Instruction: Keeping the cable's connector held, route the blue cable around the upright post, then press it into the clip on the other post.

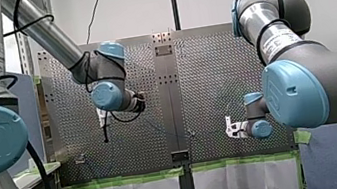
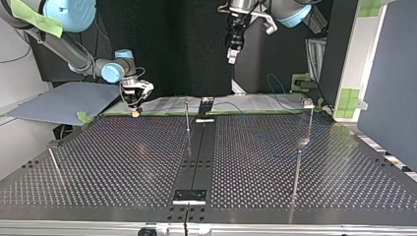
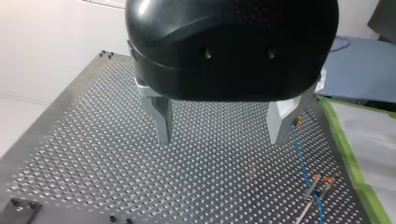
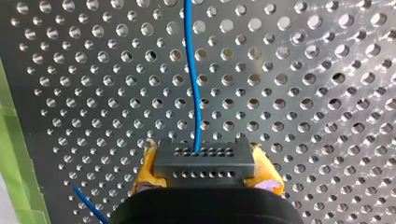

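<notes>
In the right wrist view my right gripper point(image 4: 204, 175) is shut on a dark multi-hole connector point(image 4: 204, 163), clamped between its yellow pads point(image 4: 145, 168). The blue cable point(image 4: 194, 84) runs from the connector ahead over the perforated table. At the top view's left this gripper point(image 2: 135, 109) hovers low at the table's far edge. My left gripper point(image 3: 222, 135) is open with nothing between its metal fingers point(image 3: 161, 121), high above the table point(image 2: 231, 54). Beside it the blue cable point(image 3: 303, 163) passes a post with a clip point(image 3: 317, 186). Thin upright posts point(image 2: 187, 115) point(image 2: 309, 118) stand on the table.
A nearer post point(image 2: 297, 172) and a leaning rod point(image 2: 55, 164) rise from the perforated table point(image 2: 123, 162). A black centre rail point(image 2: 196, 152) runs along the middle. Green tape point(image 3: 348, 149) lines the table's edge, with a grey board point(image 2: 59, 101) beyond.
</notes>
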